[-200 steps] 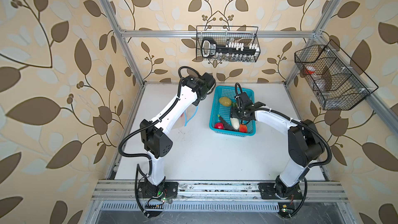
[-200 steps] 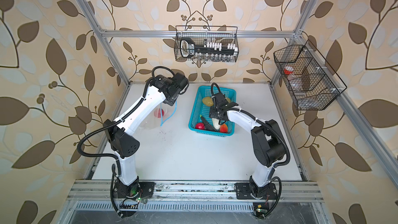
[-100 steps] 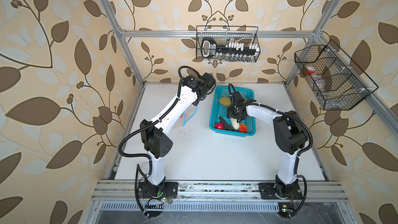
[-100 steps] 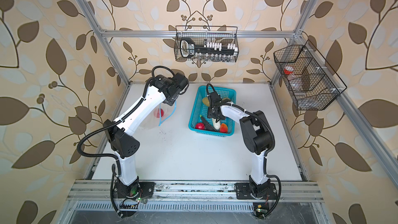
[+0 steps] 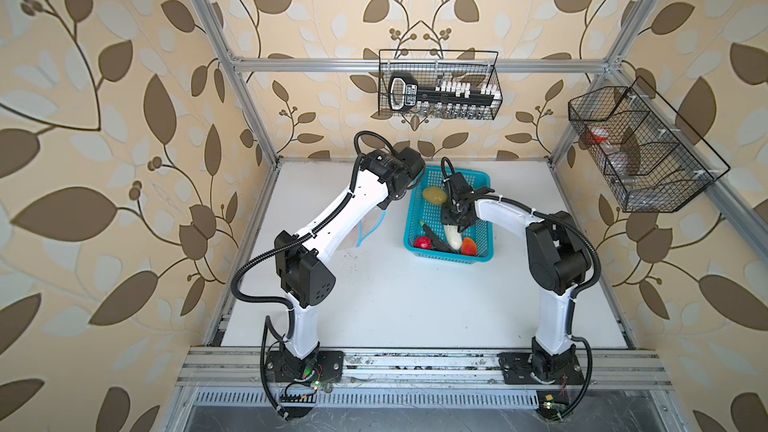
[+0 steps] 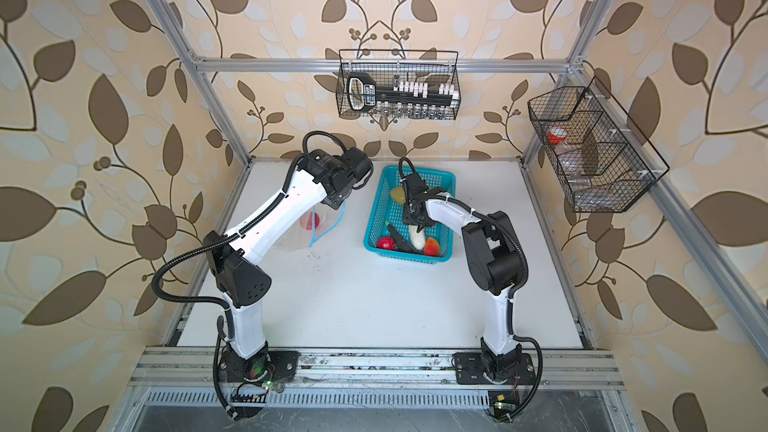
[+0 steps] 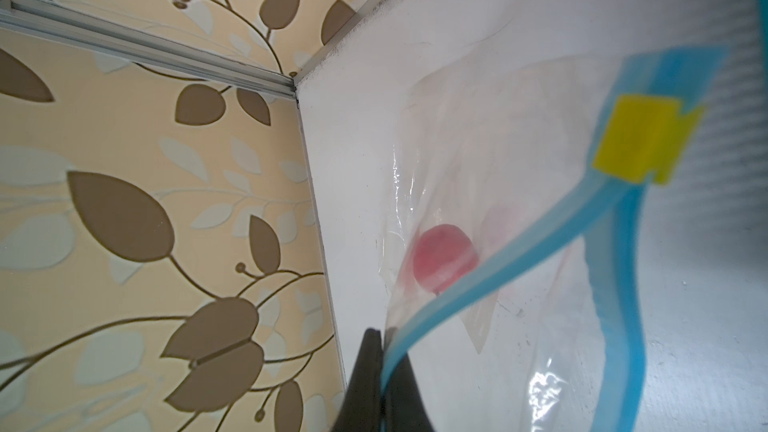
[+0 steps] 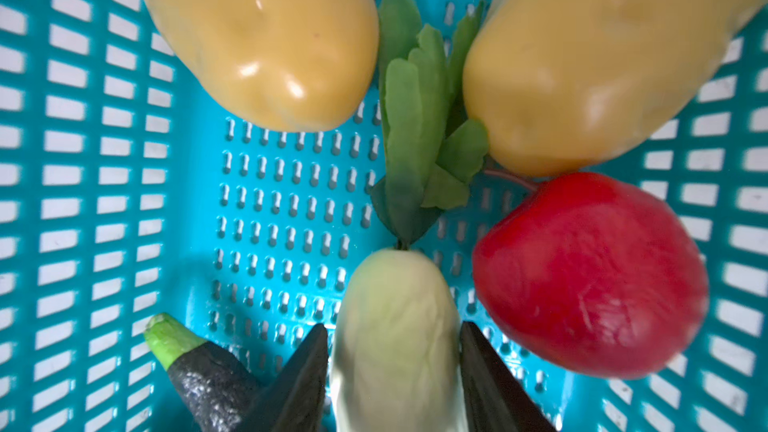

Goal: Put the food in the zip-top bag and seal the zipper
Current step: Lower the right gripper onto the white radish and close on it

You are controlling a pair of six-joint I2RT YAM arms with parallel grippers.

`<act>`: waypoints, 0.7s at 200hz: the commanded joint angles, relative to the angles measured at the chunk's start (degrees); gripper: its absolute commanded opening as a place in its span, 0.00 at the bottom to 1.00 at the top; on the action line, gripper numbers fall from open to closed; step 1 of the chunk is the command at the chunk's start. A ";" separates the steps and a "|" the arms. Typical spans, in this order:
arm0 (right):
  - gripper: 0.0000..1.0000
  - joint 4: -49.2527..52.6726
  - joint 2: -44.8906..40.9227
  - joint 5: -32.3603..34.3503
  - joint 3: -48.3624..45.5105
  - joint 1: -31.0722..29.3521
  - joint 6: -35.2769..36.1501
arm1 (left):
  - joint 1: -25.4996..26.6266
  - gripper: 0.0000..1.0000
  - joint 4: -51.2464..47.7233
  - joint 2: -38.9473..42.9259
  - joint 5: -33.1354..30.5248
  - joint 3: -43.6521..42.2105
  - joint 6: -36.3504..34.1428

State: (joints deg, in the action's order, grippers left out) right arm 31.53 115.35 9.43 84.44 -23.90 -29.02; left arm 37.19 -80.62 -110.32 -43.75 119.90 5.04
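1 tomato point(image 7: 444, 257) is already lying inside the bag point(image 7: 478, 139). The bag is resting on the table point(image 5: 395, 305) left of centre in both top views, partly under your left arm. Your left gripper point(image 7: 382, 342) is pinching the zipper point(image 7: 519, 259), its jaws fully closed on the blue strip. That is holding 1 lip up, so the bag's mouth is standing open. The yellow slider point(image 7: 636, 143) is sitting at the end of the strip away from the fingers.

Your right gripper point(image 8: 392, 326) is reaching down into the basket point(image 5: 449, 258), just right of centre in both top views. Its jaws are standing partly apart astride the white radish point(image 8: 395, 284), with 1 finger at each side of it. You cannot tell whether they are pressing on it. The white radish is lying on the basket floor.

Beyond its tip, 2 potatoes point(image 8: 262, 35) are lying side by side with the leafy piece point(image 8: 419, 118) between them. A 2nd tomato point(image 8: 590, 276) is sitting just beside the white radish, and the eggplant point(image 8: 208, 380) is lying on its other side. In a top view, a 3rd tomato point(image 5: 422, 242) and the pepper point(image 5: 468, 246) are resting at the basket's lower end.
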 commanded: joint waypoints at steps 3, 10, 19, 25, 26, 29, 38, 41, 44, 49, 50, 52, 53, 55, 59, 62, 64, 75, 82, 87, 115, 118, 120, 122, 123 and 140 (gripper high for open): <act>0.54 1.43 1.80 -1.42 1.60 0.35 1.14 | 0.78 0.00 -1.36 0.46 -2.67 -0.36 1.38; 0.55 1.58 2.06 -1.60 1.63 0.35 1.41 | 0.87 0.00 -1.38 0.45 -2.66 -0.44 1.38; 0.55 1.87 2.39 -1.77 1.71 0.33 1.50 | 0.87 0.00 -1.38 0.46 -2.76 -0.71 1.46; 0.55 1.94 2.61 -1.83 1.82 0.35 1.59 | 0.91 0.00 -1.38 0.54 -2.84 -0.84 1.47; 0.55 1.95 2.65 -1.85 1.80 0.30 1.63 | 0.89 0.00 -1.38 0.55 -2.84 -0.87 1.47; 0.55 2.00 2.79 -1.95 1.78 0.30 1.68 | 0.87 0.00 -1.28 0.61 -2.77 -0.97 1.47; 0.52 2.13 2.95 -2.03 1.78 0.39 1.68 | 0.87 0.00 -1.21 0.67 -2.66 -1.28 1.47; 0.50 2.07 2.88 -2.05 1.70 0.35 1.68 | 0.87 0.00 -1.21 0.77 -2.63 -1.39 1.42; 0.48 1.98 2.74 -2.16 1.55 0.32 1.66 | 0.87 0.00 -1.16 0.85 -2.53 -1.48 1.46; 0.47 1.75 2.54 -2.38 1.31 0.39 1.76 | 0.87 0.00 -1.12 0.90 -2.48 -1.70 1.48; 0.46 1.68 2.48 -2.43 1.28 0.37 1.77 | 0.87 0.00 -1.08 0.94 -2.48 -1.74 1.47; 0.46 1.62 2.37 -2.52 1.15 0.35 1.77 | 0.87 0.00 -1.11 0.98 -2.46 -1.76 1.47; 0.45 1.57 2.31 -2.55 1.11 0.35 1.77 | 0.87 0.00 -1.11 0.98 -2.43 -1.77 1.47; 0.45 1.49 2.26 -2.66 1.04 0.39 1.77 | 0.87 0.00 -1.07 0.99 -2.40 -1.84 1.47; 0.43 1.50 1.97 -2.76 0.91 0.35 1.77 | 0.87 0.00 -1.05 0.99 -2.40 -1.92 1.51; 0.42 1.36 1.87 -2.83 0.83 0.35 1.77 | 0.87 0.00 -1.11 0.99 -2.39 -1.94 1.47; 0.41 1.35 1.78 -2.90 0.82 0.35 1.83 | 0.87 0.00 -1.05 0.99 -2.33 -2.01 1.47; 0.36 1.43 1.31 -3.35 0.89 0.35 1.90 | 0.91 0.00 -1.11 1.07 -2.01 -2.03 1.47; 0.33 1.35 0.99 -3.83 0.88 0.43 1.94 | 0.87 0.00 -1.03 1.15 -1.91 -2.03 1.47; 0.30 1.25 0.74 -4.26 0.81 0.51 1.94 | 0.87 0.00 -0.99 1.16 -1.88 -2.03 1.47; 0.23 -0.75 -2.26 -5.31 -0.44 0.76 0.93 | 0.87 0.00 -1.11 1.34 -1.70 -2.03 1.58; 0.23 -1.29 -2.75 -5.69 -0.81 0.78 0.64 | 0.87 0.00 -1.17 1.29 -1.69 -2.03 1.56; 0.23 -1.62 -3.07 -5.92 -1.00 0.85 0.48 | 0.91 0.00 -1.20 1.33 -1.63 -2.03 1.60; 0.22 -1.88 -3.41 -6.16 -1.16 0.85 0.35 | 0.88 0.00 -1.20 1.29 -1.63 -2.03 1.61; 0.22 -1.94 -3.53 -6.30 -1.27 0.82 0.27 | 0.87 0.00 -1.21 1.32 -1.62 -2.03 1.58; 0.21 -4.06 -5.99 -7.63 -2.42 1.03 -0.90 | 0.89 0.00 -1.34 1.17 -1.69 -1.82 1.67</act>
State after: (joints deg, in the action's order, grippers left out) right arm 30.44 114.67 4.71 83.46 -23.11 -28.34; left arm 37.58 -80.60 -110.32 -43.97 117.75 5.06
